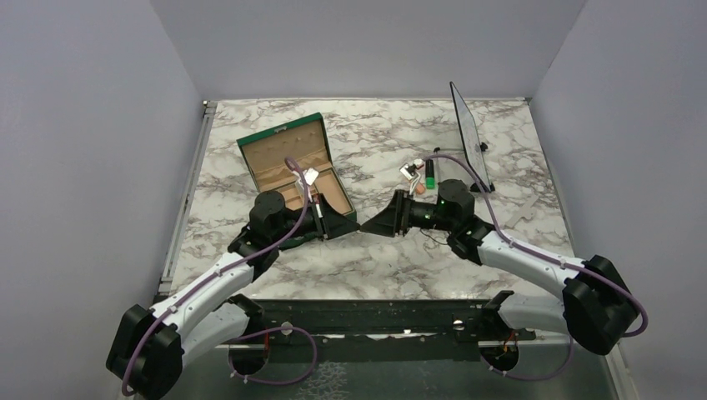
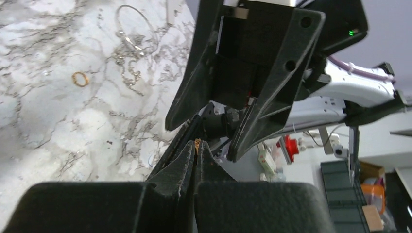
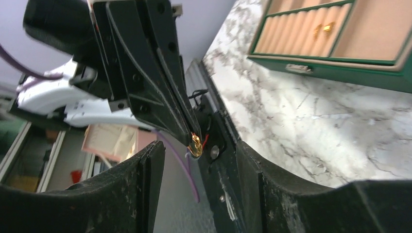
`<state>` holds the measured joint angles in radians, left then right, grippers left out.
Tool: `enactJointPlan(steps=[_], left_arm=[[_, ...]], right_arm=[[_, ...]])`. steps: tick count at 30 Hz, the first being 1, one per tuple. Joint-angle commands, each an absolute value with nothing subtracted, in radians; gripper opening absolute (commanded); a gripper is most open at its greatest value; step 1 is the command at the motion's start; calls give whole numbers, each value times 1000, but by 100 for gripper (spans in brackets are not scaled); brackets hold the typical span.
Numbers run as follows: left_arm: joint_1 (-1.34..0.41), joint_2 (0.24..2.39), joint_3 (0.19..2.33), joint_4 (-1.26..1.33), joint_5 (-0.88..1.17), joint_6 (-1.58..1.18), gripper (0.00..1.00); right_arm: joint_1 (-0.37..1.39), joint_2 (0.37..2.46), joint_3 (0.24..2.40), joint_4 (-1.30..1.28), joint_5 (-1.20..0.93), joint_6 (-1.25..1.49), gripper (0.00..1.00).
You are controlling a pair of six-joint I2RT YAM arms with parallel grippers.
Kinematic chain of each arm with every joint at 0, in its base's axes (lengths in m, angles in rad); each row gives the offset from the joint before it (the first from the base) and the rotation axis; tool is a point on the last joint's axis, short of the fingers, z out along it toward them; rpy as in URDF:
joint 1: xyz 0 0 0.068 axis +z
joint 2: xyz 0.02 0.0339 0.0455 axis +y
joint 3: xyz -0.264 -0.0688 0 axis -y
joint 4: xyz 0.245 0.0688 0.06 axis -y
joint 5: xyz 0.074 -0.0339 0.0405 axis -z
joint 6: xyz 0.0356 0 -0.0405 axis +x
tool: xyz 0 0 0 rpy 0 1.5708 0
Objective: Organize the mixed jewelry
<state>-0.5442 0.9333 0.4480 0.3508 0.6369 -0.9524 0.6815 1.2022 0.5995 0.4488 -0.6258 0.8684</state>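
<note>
Handover | left gripper [image 2: 196, 145] pressed together, pinching small gold-coloured jewelry piece [image 3: 196, 144] at its very tips | right gripper [image 1: 382, 223] spread around them | open green tan-lined box [image 3: 330, 68] at 10 o'clock | you needed to close right gripper on the piece, then open left.

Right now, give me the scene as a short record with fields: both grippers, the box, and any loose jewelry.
left gripper: shut on a small gold piece
right gripper: open, jaws either side of that piece
green box: open, gold pieces in its ring rolls
loose jewelry: gold ring and silvery chain on the table
</note>
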Motion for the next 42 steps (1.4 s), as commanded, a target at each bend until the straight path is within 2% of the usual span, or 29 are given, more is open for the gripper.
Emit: enactJointPlan(steps=[1,10,19,24,30,33,42], left_arm=[[-540,941,512,364,791,-889,0],[-540,940,534,371,835,-872,0],[-540,936,528,374,836,-873,0],[-540,936,525,374,829,-874,0],[-540,942,533,376,826,-883,0],[-540,940,534,377,831,-884,0],[-540,940,554,380,835,-892,0]], right_arm=[[681,1188,563,638,-809,910,59],[681,1165,497,804,-819,988,37],[680,1176,496,811,-768,1012,36],[682,1194,502,820,-788,1012,29],[681,1203,498,823,-790,1009,27],[681,1212,507,816,-790,1007,22],[682,1231,523,861,-775,1030,2]])
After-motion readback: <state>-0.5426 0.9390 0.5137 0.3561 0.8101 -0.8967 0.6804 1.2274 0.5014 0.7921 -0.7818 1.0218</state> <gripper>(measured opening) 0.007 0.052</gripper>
